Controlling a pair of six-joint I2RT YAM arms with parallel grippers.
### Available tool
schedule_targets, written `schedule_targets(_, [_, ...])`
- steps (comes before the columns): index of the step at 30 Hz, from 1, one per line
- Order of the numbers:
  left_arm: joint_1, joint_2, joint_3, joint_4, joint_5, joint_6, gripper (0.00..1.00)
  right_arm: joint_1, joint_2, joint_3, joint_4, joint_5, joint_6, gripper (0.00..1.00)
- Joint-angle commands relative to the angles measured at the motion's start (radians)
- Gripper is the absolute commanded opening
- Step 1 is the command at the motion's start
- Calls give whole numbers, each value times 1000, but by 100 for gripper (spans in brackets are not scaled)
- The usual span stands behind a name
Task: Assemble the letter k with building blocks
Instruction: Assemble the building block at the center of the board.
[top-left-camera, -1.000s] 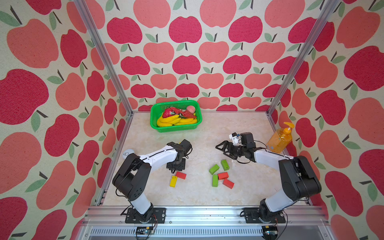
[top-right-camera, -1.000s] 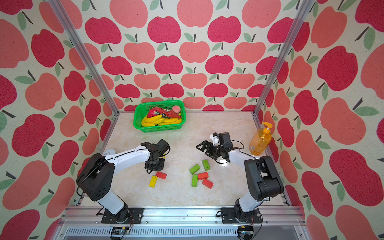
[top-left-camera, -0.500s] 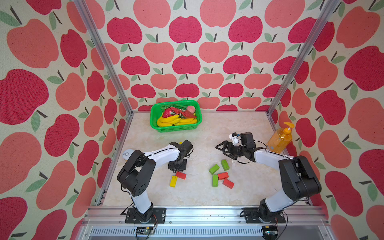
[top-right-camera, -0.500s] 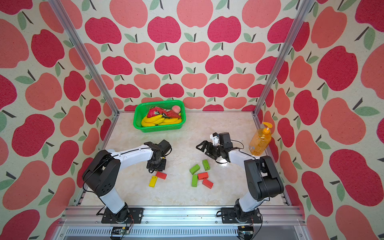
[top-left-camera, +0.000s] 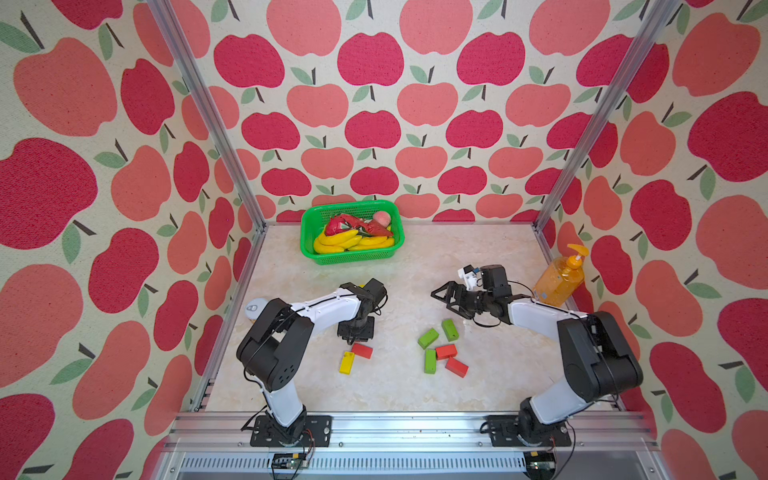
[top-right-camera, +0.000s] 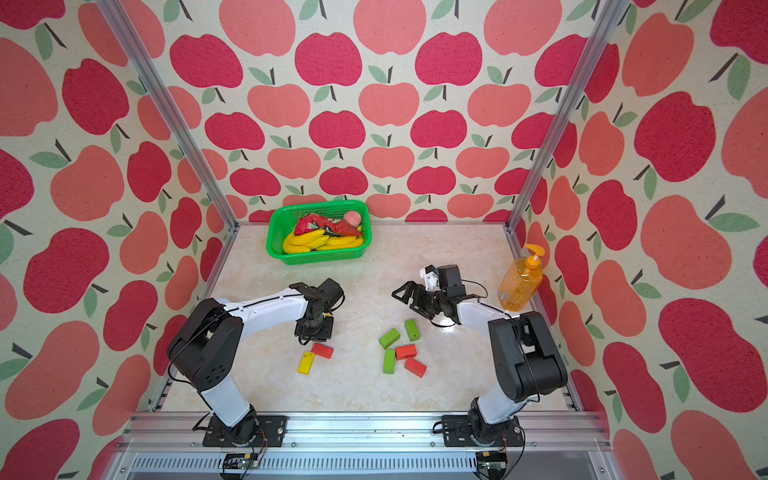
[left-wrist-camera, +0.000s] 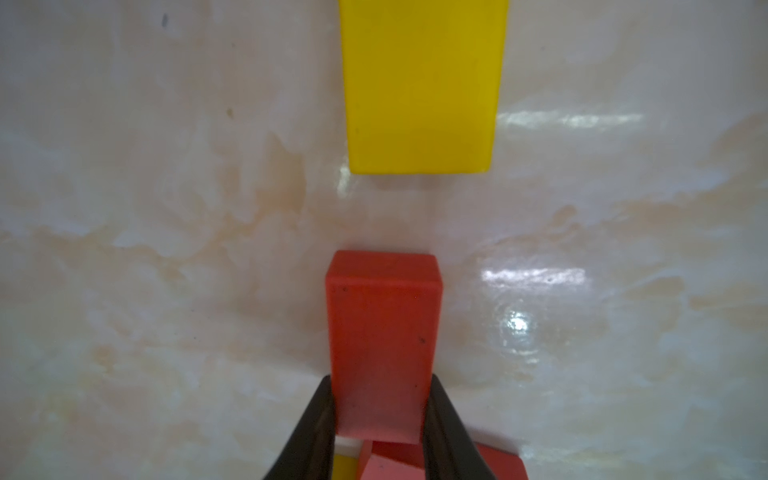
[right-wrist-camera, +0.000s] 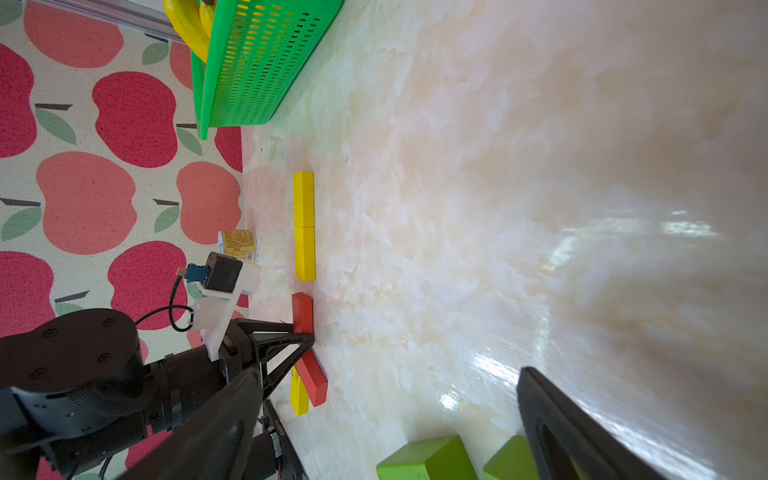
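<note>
Left hand (left-wrist-camera: 381, 384) pinching a red block (left-wrist-camera: 382, 320), apparently resting on the bench (left-wrist-camera: 166, 249), in line with a yellow block (left-wrist-camera: 419, 91) just beyond, apart. Right hand (top-left-camera: 439, 299) spread wide, near a green block (top-left-camera: 450, 329).

Green fruit basket (top-left-camera: 353, 257), orange soap bottle (top-left-camera: 555, 284), tin can (top-left-camera: 254, 307)

The marbled table (top-left-camera: 415, 270) bears a green basket (top-left-camera: 353, 258) at the back, a bottle (top-left-camera: 555, 282) by the right wall and a can (top-left-camera: 255, 308) by the left. A lone yellow block (top-left-camera: 346, 362) lies just beside a slanted red block (top-left-camera: 362, 350). To their right, three green blocks (top-left-camera: 428, 338) (top-left-camera: 450, 329) (top-left-camera: 430, 360) and two red blocks (top-left-camera: 446, 351) (top-left-camera: 456, 367) lie close together. Two yellow blocks (right-wrist-camera: 303, 199) (right-wrist-camera: 304, 253) lie end to end, touching, a fourth red block (right-wrist-camera: 302, 311) in line, slightly apart.
</note>
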Motion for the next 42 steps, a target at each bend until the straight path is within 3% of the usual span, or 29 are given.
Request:
schedule_targets(1, [-6, 32, 33, 3, 12, -10, 31, -9, -7, 3, 18, -14, 10, 99])
schedule_targets(30, [-2, 87, 88, -41, 2, -13, 35, -9, -7, 4, 16, -14, 9, 99])
schedule_targets(42, [-7, 82, 91, -43, -11, -20, 44, -10, -8, 4, 14, -12, 7, 99])
